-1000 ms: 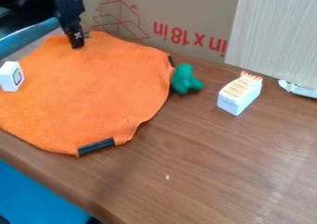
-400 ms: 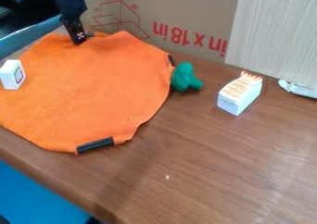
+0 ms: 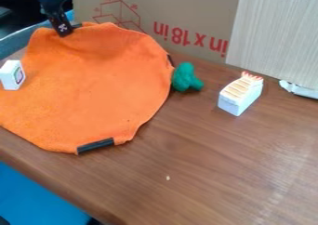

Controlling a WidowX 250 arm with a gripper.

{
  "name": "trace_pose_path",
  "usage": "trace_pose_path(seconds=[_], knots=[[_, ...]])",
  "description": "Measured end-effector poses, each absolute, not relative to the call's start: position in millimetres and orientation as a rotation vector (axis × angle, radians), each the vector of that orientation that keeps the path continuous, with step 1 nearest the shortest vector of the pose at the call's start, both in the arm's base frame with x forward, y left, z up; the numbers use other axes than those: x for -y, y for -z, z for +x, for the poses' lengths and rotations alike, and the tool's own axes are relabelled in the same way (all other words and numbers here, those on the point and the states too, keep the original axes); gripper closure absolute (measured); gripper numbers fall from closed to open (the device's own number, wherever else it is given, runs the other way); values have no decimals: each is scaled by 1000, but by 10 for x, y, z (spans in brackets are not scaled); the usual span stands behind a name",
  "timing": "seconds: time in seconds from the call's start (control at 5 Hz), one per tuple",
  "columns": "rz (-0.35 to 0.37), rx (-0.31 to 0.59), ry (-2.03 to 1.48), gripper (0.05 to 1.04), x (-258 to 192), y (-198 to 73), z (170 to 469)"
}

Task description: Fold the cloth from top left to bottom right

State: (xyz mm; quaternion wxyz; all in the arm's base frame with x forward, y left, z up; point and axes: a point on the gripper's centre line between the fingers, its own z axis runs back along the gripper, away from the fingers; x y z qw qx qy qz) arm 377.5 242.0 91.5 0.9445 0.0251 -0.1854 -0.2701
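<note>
Holding one cloth [image 3: 93, 89]: one tool [image 3: 66, 32]

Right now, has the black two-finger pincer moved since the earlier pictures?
Yes: judged against the red outline on the brown cardboard, the pincer is further up and left in view, holding the orange fabric cloth.

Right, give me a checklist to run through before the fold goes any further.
- Gripper has the orange cloth: ok, the upper left edge is raised and bunched at it.
- Cloth folded over: not ok, it lies mostly spread out.
- Small white block away from the cloth: not ok, it is at the left side.
- Green toy free of the cloth: cannot tell, it sits right by the right edge.
- Cake-like block apart from the cloth: ok.
</note>
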Motion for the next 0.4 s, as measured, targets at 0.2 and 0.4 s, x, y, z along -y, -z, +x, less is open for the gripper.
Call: trace_pose_path(seconds=[0.2, 0.4], knots=[[49, 408, 569, 1022, -2273, -1012, 3625], [58, 422, 565, 1022, -2165, -1048, 3502]])
